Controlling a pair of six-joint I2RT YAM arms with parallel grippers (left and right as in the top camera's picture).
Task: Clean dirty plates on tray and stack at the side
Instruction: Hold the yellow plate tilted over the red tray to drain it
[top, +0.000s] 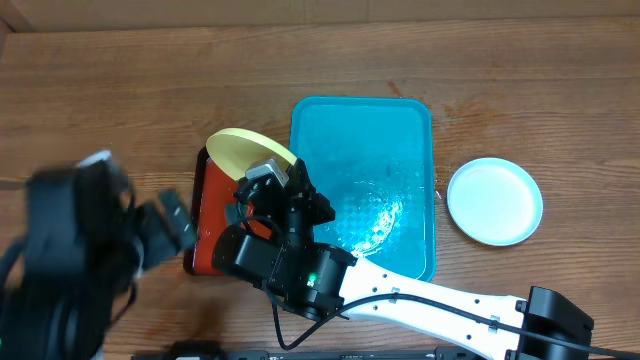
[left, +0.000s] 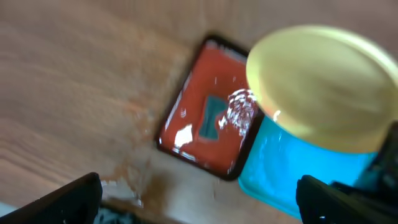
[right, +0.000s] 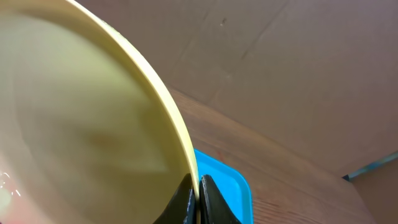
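We hold a tilted yellow plate (top: 248, 150) above the red tray's (top: 208, 215) edge.
Our right claw (right: 198, 199) pinches only the rim, left claw (left: 199, 202) gapes empty; a slick edge could slip free.

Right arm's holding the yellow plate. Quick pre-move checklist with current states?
1. Right end effector grip: ok, jaws shut on the rim of the yellow plate.
2. Left end effector free: ok, open and holding nothing.
3. Left arm steady: not ok, motion-blurred in the overhead view.
4. Plate face clean: cannot tell, too blurred.
5. Stack spot: ok, a white plate lies flat on the table, right of the turquoise tray.
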